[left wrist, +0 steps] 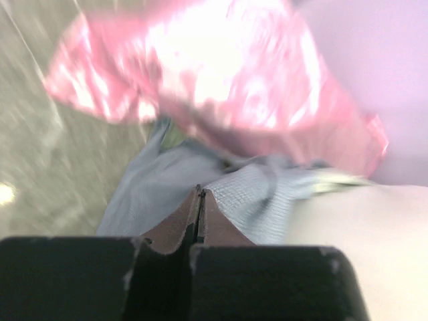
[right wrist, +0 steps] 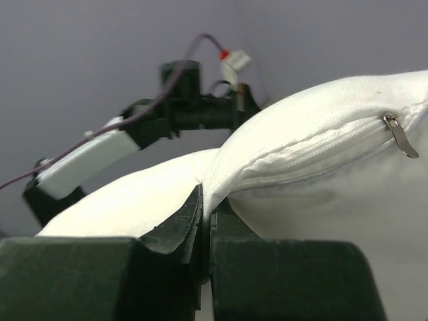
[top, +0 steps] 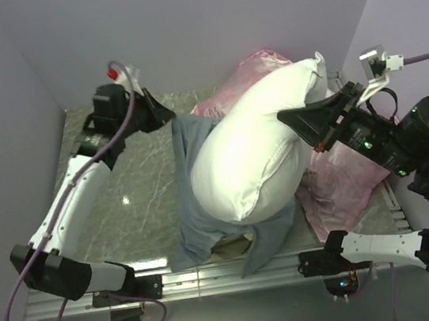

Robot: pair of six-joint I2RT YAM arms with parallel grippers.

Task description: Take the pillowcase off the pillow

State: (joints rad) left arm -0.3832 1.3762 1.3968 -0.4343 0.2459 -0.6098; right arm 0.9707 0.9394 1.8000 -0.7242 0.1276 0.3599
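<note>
The white pillow point(top: 254, 155) is held up off the table, tilted, with its lower end still inside the grey-blue pillowcase point(top: 198, 211). My right gripper point(top: 288, 116) is shut on a fold of the pillow's cloth point(right wrist: 321, 134) by its zip seam, and the fold runs down between the jaws point(right wrist: 207, 200). My left gripper point(top: 170, 117) is at the pillowcase's far left top edge. In the left wrist view its jaws are closed point(left wrist: 199, 192) on the grey-blue cloth point(left wrist: 167, 180), with the pillow point(left wrist: 361, 254) at lower right.
A shiny pink rose-patterned pillow point(top: 344, 182) lies under and behind the white one, at back right; it also fills the top of the left wrist view point(left wrist: 221, 73). The marble tabletop point(top: 116, 198) shows at left. A metal rail point(top: 215, 276) runs along the front edge.
</note>
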